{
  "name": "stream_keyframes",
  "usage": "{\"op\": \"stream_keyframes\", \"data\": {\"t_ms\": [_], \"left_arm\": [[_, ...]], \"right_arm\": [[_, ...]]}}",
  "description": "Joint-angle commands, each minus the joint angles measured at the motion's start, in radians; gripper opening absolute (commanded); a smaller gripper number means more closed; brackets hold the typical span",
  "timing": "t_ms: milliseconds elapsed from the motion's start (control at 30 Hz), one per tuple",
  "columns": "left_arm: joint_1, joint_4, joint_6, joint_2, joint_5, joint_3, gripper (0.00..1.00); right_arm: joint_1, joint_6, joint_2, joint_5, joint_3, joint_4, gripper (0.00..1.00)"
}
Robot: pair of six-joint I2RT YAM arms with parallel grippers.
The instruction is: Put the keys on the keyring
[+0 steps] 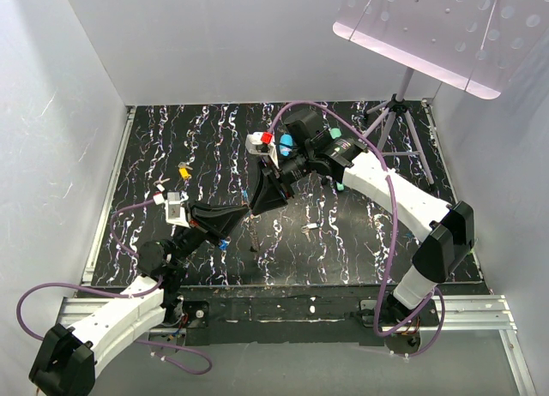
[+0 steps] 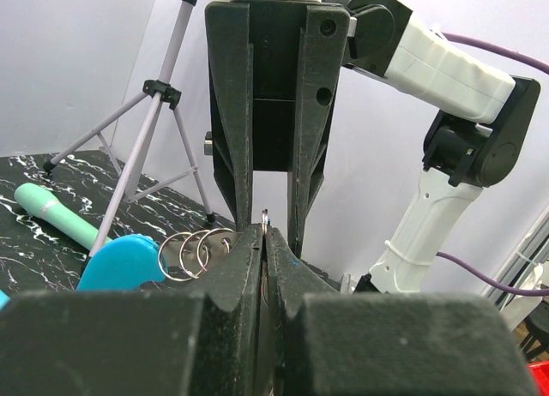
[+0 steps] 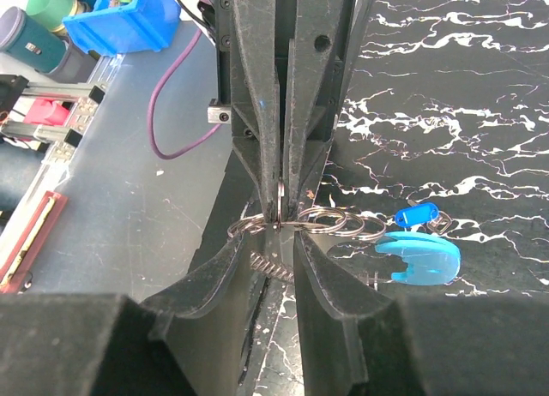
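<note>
My two grippers meet tip to tip above the middle of the table. My left gripper (image 1: 249, 211) (image 2: 264, 233) is shut on the edge of a thin silver ring (image 2: 265, 216). This ring belongs to the keyring (image 3: 330, 219), a row of linked silver rings with a bright blue curved piece (image 3: 420, 259) (image 2: 120, 259) hanging at its end. A small blue key (image 3: 416, 216) lies on the table below. My right gripper (image 1: 262, 201) (image 3: 279, 235) has its jaws apart, straddling the left fingertips and the ring row. A yellow key (image 1: 183, 171) lies on the table to the left.
A teal wand (image 2: 56, 214) (image 1: 340, 187) lies on the black marbled table (image 1: 360, 242), partly under the right arm. A tripod (image 1: 393, 113) with a light panel stands at the back right. White walls close in both sides.
</note>
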Motion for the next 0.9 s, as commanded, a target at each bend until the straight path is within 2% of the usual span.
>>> {"op": "stream_keyframes", "data": {"t_ms": [0, 200, 433, 600, 667, 867], "left_arm": [[-0.002, 0.027, 0.0, -0.004, -0.022, 0.002, 0.0], [-0.002, 0.015, 0.001, -0.004, -0.019, 0.0, 0.0], [-0.002, -0.013, 0.014, -0.012, -0.017, 0.005, 0.0], [-0.002, -0.011, 0.012, -0.012, -0.019, 0.005, 0.0], [0.0, -0.01, 0.012, -0.01, -0.019, 0.007, 0.0], [-0.002, -0.017, 0.005, -0.016, -0.015, 0.007, 0.0]], "right_arm": [[0.011, 0.02, -0.004, -0.014, 0.036, 0.033, 0.33], [0.014, 0.038, 0.002, -0.013, 0.05, 0.04, 0.28], [0.013, 0.056, 0.002, 0.007, 0.049, 0.052, 0.28], [0.017, 0.06, 0.005, 0.009, 0.042, 0.055, 0.18], [0.017, 0.06, 0.007, 0.007, 0.041, 0.055, 0.02], [0.024, 0.041, 0.005, 0.006, 0.033, 0.04, 0.01]]}}
